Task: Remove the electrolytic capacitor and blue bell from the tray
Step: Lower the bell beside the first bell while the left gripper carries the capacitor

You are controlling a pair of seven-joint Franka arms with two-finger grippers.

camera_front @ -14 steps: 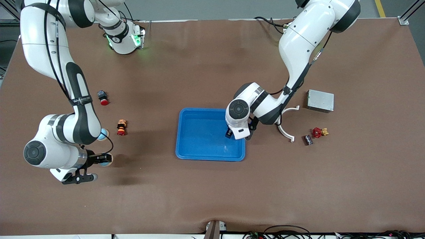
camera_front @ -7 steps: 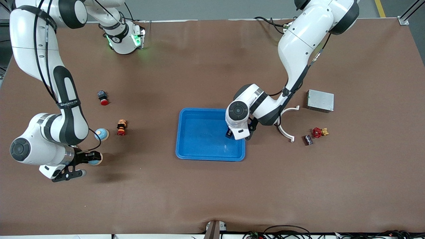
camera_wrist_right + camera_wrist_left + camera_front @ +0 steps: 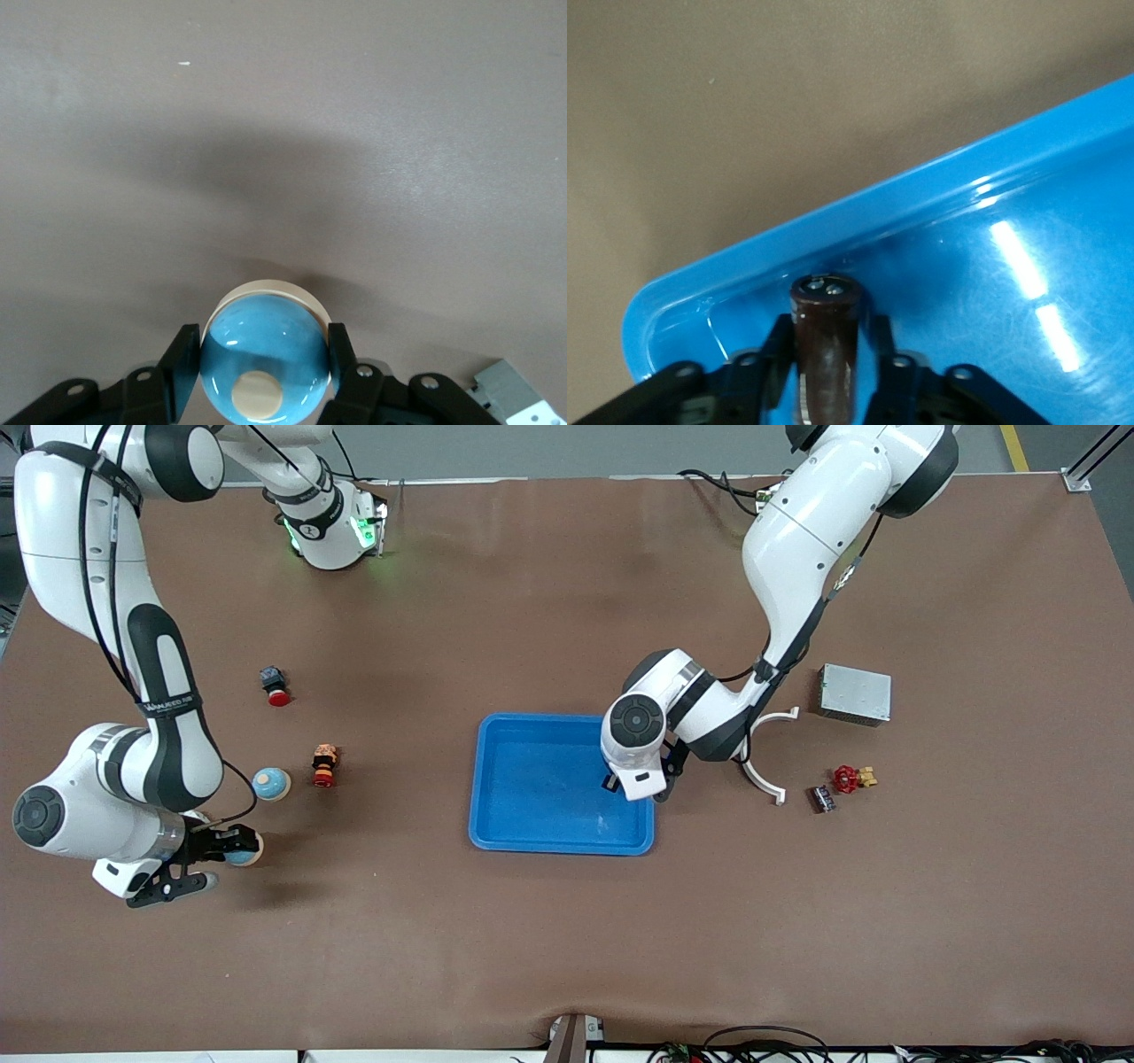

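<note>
The left pincer (image 3: 611,783), low in the blue tray (image 3: 540,845) at mid-frame, was closing on an upright dark-brown capacitor (image 3: 825,329) between its fingers. The right pincer (image 3: 232,850), low in the frame at the right arm's end of the surface (image 3: 549,957), gripped a glossy blue, cream-based bell (image 3: 263,356). Two bells and two capacitors showed; the second bell (image 3: 271,783) and the second capacitor (image 3: 824,798) lay loose.

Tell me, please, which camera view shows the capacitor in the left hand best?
The left wrist view: the dark capacitor sits in the gap between the left hand's fingers, over the blue tray's corner. In the front view the arm hides it almost fully. The right wrist view doesn't show it.
</note>
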